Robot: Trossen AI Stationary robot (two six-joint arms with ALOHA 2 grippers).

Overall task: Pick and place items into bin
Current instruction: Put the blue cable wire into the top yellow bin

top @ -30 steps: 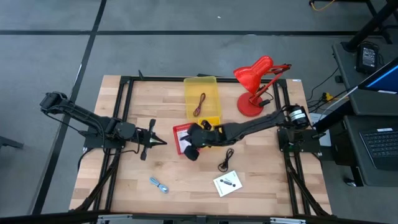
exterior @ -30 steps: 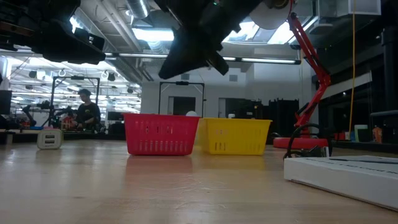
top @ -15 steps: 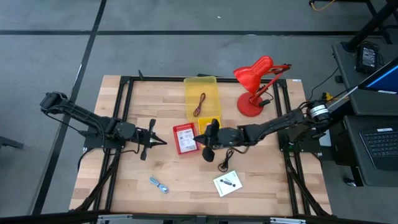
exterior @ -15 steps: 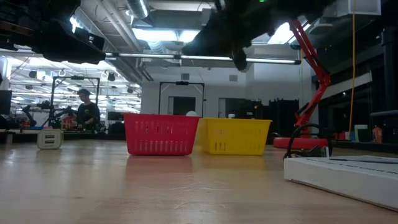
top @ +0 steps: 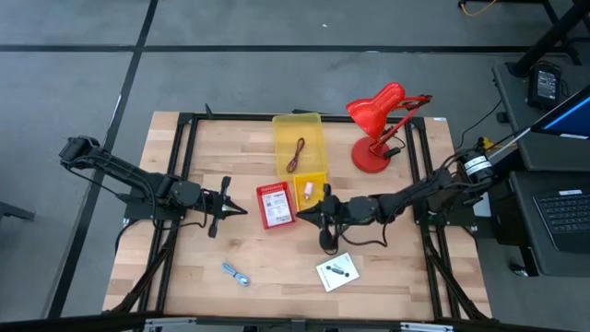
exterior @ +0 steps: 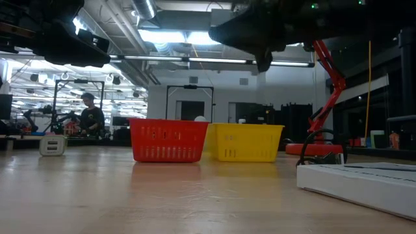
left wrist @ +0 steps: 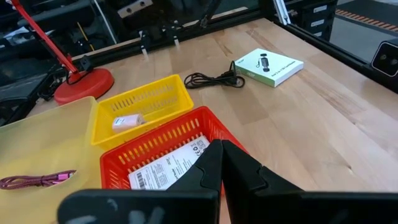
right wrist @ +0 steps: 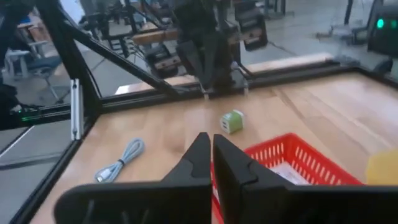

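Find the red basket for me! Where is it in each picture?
High view: the red basket sits mid-table, between the two grippers.
Low view: the red basket stands left of centre, on the far side of the table.
Left wrist view: its rim shows just beyond the fingers.
Right wrist view: its corner shows at the right.
Shared landmark: the small yellow basket right beside it.

Wooden table [top: 230, 244] carries red basket [top: 276, 205], yellow bin [top: 300, 148], lamp [top: 376, 129], black cable [top: 334, 242].
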